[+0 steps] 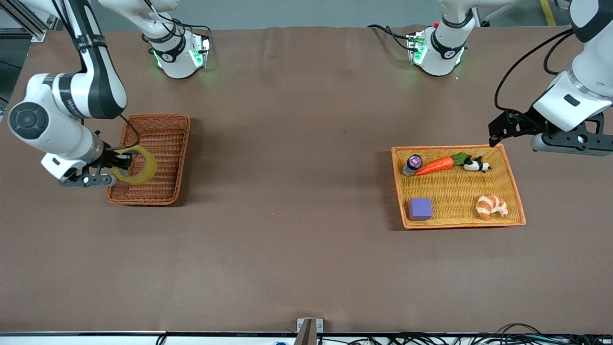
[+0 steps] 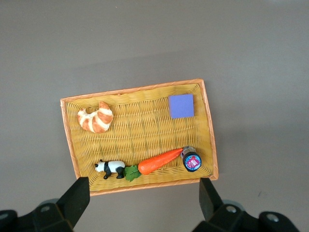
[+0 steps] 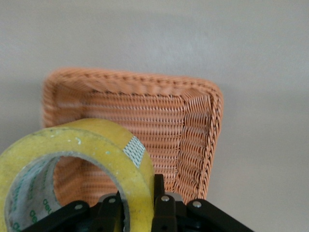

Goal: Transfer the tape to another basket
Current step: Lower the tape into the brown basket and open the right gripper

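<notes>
The tape is a yellowish ring with a grey core. My right gripper is shut on its wall and holds it upright, over the dark reddish-brown basket at the right arm's end of the table. In the right wrist view the tape fills the foreground, pinched in the right gripper, with the basket below it. My left gripper is open and empty, up over the table by the orange-yellow tray's edge; its own view shows the left gripper spread wide.
The orange-yellow wicker tray at the left arm's end holds a carrot, a panda figure, a croissant, a purple block and a small jar. The tray also shows in the left wrist view.
</notes>
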`<action>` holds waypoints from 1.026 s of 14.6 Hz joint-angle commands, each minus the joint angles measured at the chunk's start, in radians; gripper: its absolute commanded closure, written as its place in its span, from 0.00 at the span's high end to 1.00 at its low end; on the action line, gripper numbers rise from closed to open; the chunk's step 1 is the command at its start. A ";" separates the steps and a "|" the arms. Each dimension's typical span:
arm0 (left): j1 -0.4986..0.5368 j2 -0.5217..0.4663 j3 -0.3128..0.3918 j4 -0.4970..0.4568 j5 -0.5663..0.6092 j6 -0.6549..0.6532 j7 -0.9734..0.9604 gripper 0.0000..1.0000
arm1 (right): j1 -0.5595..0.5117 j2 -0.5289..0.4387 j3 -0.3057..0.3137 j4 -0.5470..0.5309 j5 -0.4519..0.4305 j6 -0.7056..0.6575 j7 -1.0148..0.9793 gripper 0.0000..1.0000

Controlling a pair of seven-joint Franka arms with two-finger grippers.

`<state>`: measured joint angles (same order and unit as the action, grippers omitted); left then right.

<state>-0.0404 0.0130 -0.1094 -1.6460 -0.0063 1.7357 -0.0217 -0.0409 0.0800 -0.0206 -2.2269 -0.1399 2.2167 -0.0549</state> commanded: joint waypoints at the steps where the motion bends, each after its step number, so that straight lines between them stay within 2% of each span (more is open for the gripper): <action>1: 0.007 0.010 -0.006 0.028 0.022 -0.011 -0.007 1.00 | 0.009 -0.077 -0.050 -0.208 0.016 0.173 -0.045 0.00; 4: 0.005 0.010 -0.006 0.025 0.022 -0.013 -0.007 1.00 | 0.006 -0.062 -0.074 -0.328 0.016 0.375 -0.046 0.01; 9: 0.004 0.011 -0.006 0.025 0.022 -0.011 -0.007 1.00 | 0.007 0.029 -0.074 -0.352 0.016 0.498 -0.046 0.05; 10: 0.005 0.012 -0.006 0.025 0.022 -0.011 -0.007 1.00 | 0.007 0.037 -0.074 -0.365 0.016 0.527 -0.046 0.11; 12: 0.005 0.012 -0.006 0.025 0.022 -0.013 -0.007 1.00 | 0.007 0.056 -0.074 -0.367 0.016 0.532 -0.046 0.30; 15: 0.005 0.012 -0.006 0.025 0.022 -0.012 -0.007 1.00 | 0.007 0.053 -0.074 -0.361 0.016 0.520 -0.043 0.90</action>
<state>-0.0394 0.0167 -0.1092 -1.6429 -0.0062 1.7357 -0.0217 -0.0402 0.1566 -0.0891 -2.5743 -0.1399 2.7374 -0.0853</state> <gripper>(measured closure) 0.000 0.537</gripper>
